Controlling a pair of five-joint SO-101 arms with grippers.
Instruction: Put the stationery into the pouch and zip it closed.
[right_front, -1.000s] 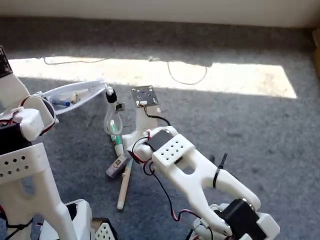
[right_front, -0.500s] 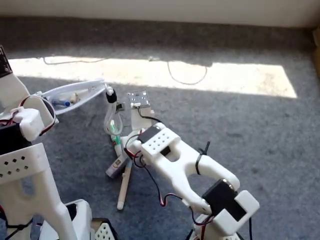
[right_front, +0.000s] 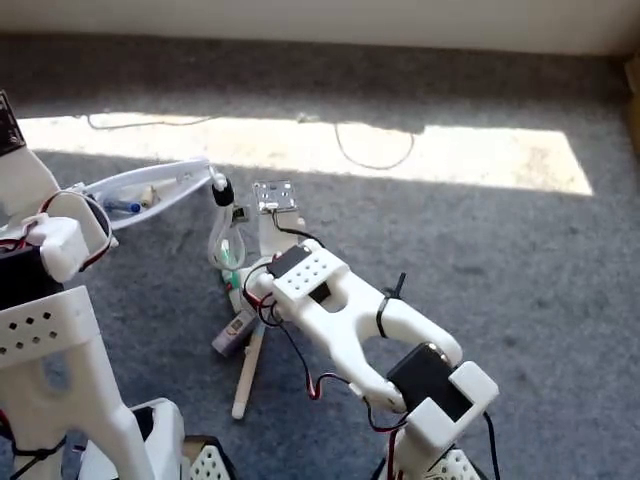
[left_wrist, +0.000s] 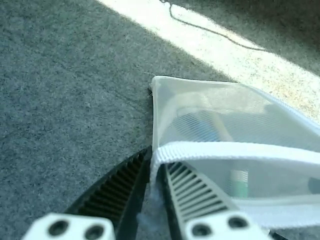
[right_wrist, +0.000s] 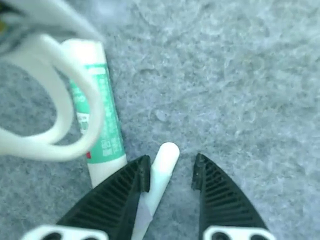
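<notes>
While open, right tool (right_wrist: 172, 169) astride white pen (right_wrist: 164, 159), green tube (right_wrist: 108, 136) alongside.

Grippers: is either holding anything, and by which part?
The left gripper pinches the pouch at its rim's end. The right gripper is open around a white pen, holding nothing.

Bright sunlit band (right_front: 400, 155) across carpet (right_front: 520, 260), shaded foreground, glare on pouch (left_wrist: 225, 132)

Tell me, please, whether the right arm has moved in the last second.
Yes. In the high view the right arm has shifted toward the picture's left, closer to the white pen lying fixed on the carpet.
</notes>
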